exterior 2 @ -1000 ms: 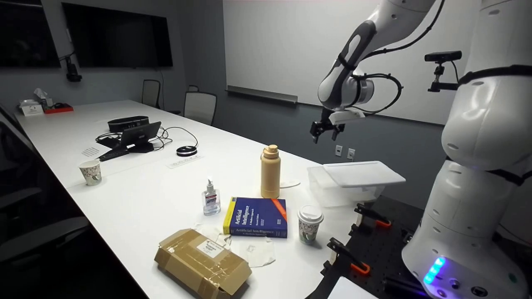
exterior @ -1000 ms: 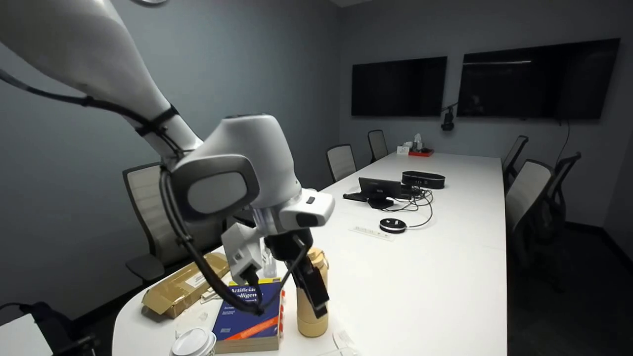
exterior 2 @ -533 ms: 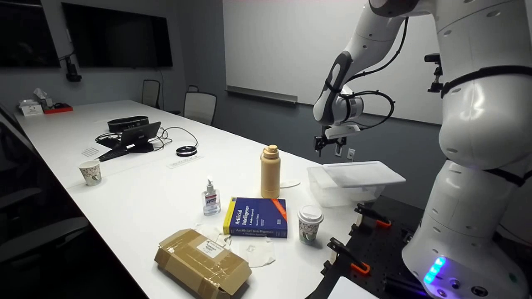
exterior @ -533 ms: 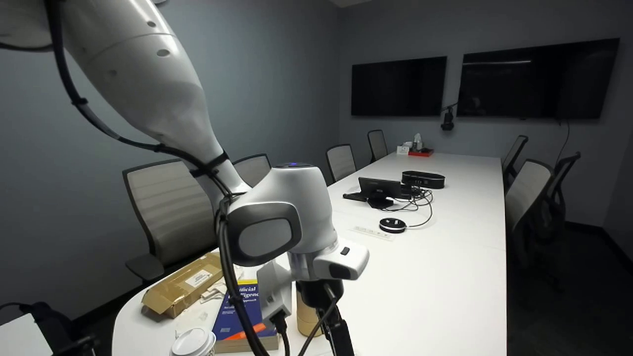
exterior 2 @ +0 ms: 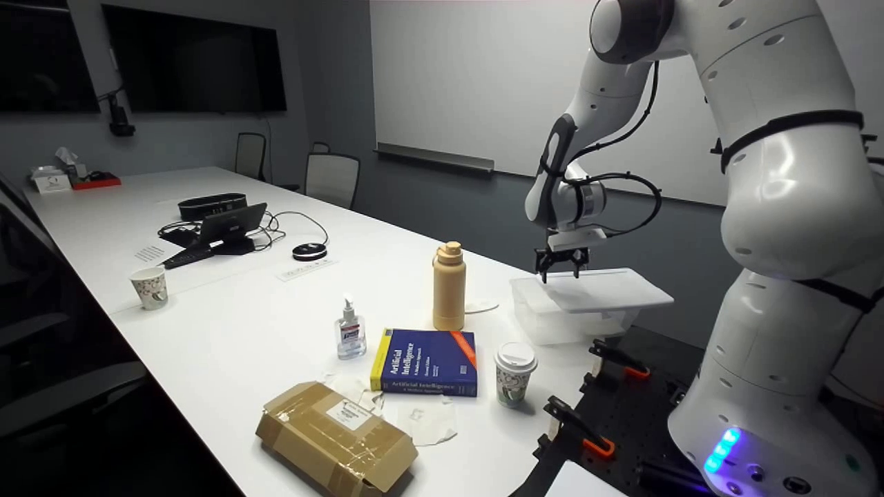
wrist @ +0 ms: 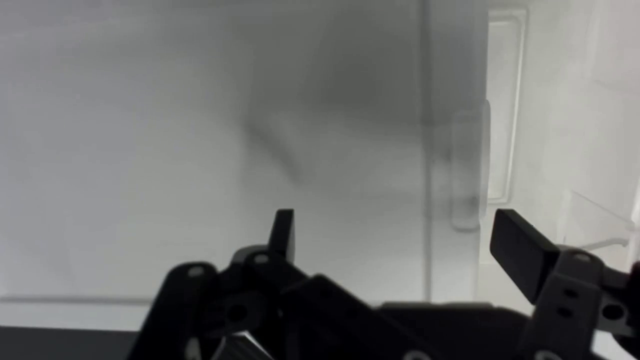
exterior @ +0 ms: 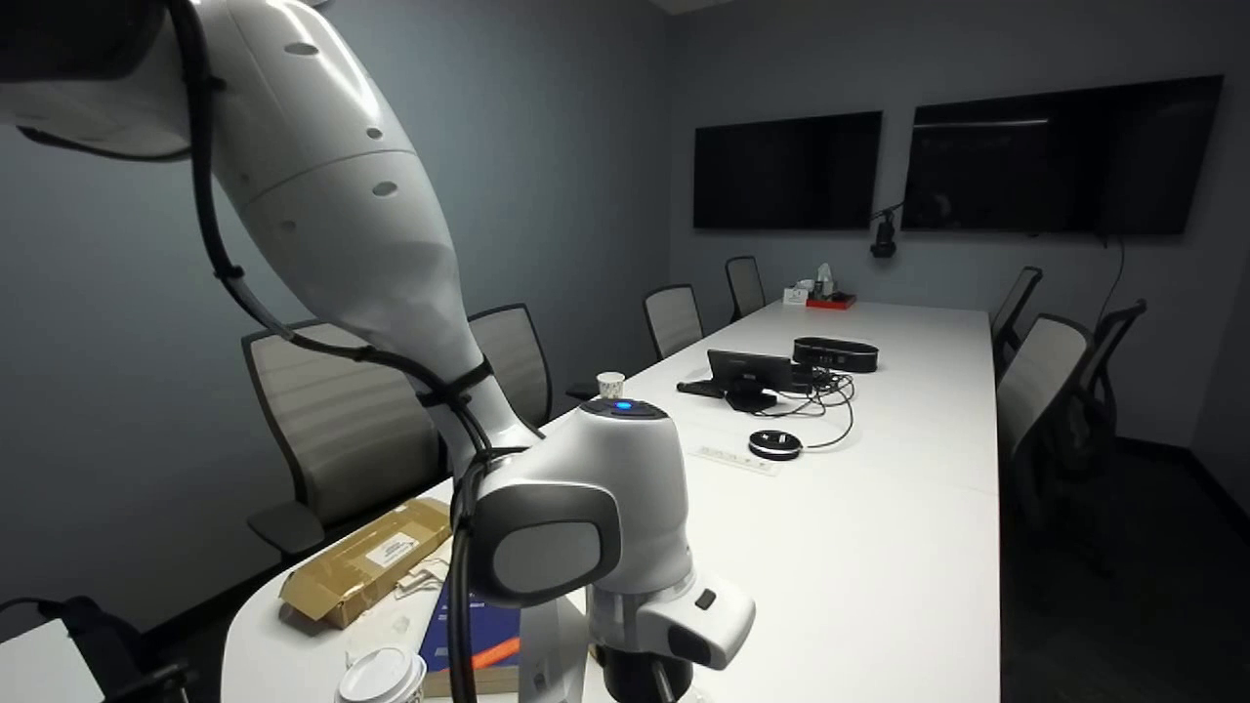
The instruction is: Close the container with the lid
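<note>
A clear plastic container [exterior 2: 542, 323] stands on the table near the robot base in an exterior view. Its whitish lid [exterior 2: 611, 290] lies on top, shifted toward the base, so the far end is uncovered. In the wrist view the lid [wrist: 150, 190] fills the left and middle, and the container's inside [wrist: 555, 165] shows past its edge. My gripper [exterior 2: 561, 277] is open and empty above that lid edge; in the wrist view the fingers [wrist: 395, 212] straddle it from above. Contact cannot be told. A tall tan bottle [exterior 2: 449, 293] with its cap on stands upright beside the container.
A blue book [exterior 2: 428, 359], a lidded paper cup [exterior 2: 514, 376], a sanitizer bottle [exterior 2: 351, 333] and a cardboard box [exterior 2: 335, 435] stand near the bottle. Black clamps [exterior 2: 618, 355] sit at the table's edge by the base. A white object [exterior 2: 481, 306] lies behind the bottle.
My gripper has come down and toward the container, from higher up to just over the lid. The container, lid and bottle have not moved.
</note>
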### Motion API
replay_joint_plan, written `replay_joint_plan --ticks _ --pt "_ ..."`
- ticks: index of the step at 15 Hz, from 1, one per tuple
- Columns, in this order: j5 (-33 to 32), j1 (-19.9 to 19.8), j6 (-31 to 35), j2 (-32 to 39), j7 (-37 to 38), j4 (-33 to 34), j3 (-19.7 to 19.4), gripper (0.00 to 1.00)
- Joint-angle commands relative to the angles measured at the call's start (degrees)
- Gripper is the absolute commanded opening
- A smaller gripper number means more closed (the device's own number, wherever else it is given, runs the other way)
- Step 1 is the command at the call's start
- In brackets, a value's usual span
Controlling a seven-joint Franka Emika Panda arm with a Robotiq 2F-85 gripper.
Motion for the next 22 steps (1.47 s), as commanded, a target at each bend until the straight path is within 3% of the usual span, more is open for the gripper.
replay_joint_plan --ticks 1,9,22 --pt "2.4 -1.9 -2.6 1.8 -0.5 1.8 2.4 1.00" --pt "3.3 -2.2 -2.8 3.1 -0.6 2.4 4.3 1.00" --pt "12.1 -8.8 -3.7 3.0 -4.1 3.0 11.8 1.00"
